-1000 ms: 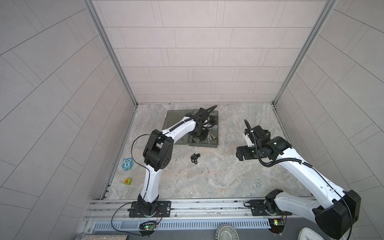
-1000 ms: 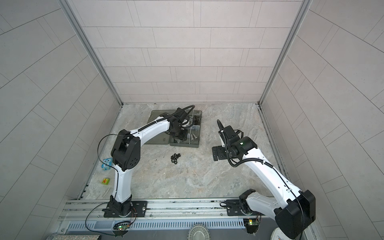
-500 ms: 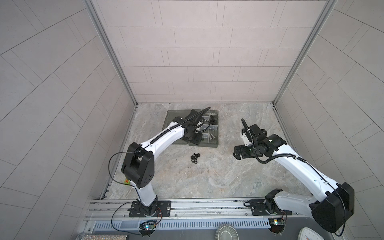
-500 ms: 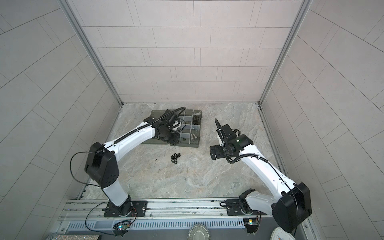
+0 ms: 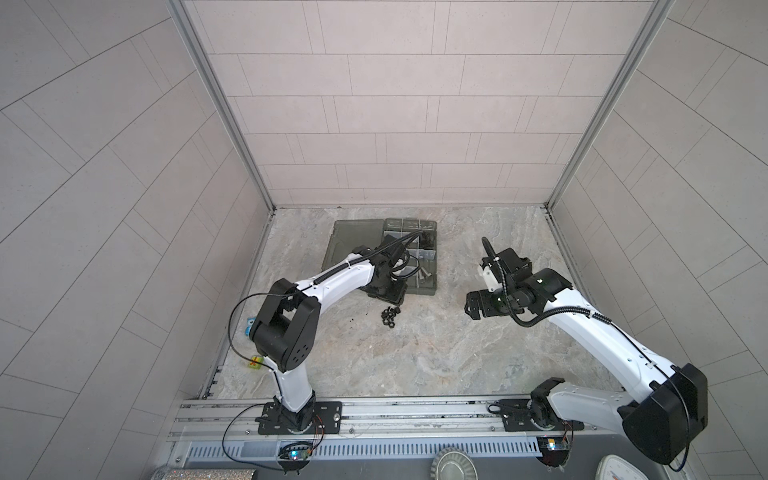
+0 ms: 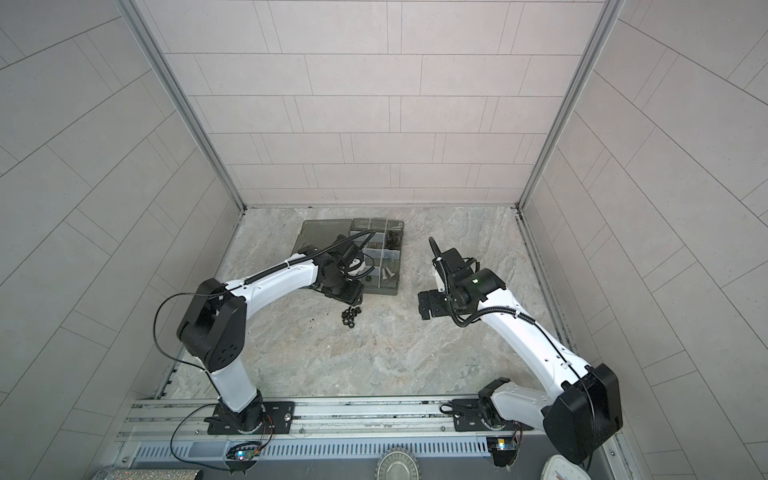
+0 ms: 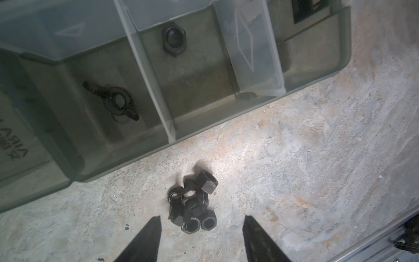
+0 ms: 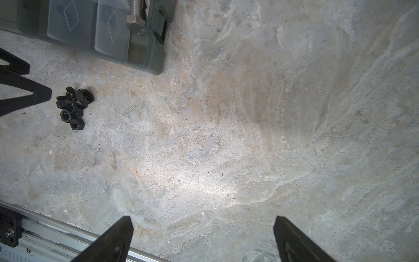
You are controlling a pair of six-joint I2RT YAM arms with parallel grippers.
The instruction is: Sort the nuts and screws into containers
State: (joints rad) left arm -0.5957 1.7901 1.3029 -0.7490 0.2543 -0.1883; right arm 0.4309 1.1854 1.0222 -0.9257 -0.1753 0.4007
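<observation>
A yellow block (image 5: 255, 360) sits near-left. Farther, the nuts (image 7: 192, 204) lie heaped on the table (image 5: 415, 353), unobstructed. The left gripper (image 7: 201, 217) hangs above them, angled down, jaws parted and empty. The right gripper (image 8: 203, 217) hovers rightward, wide and empty. Beyond, silver screws (image 8: 135, 21) rest in the containers (image 5: 419, 291).

The nuts (image 7: 193, 205) are dull black metal beside the organizer box (image 7: 317, 74) of smoky, smooth translucent plastic. The worktop (image 8: 226, 147) under the box looks matt, mottled stone.
</observation>
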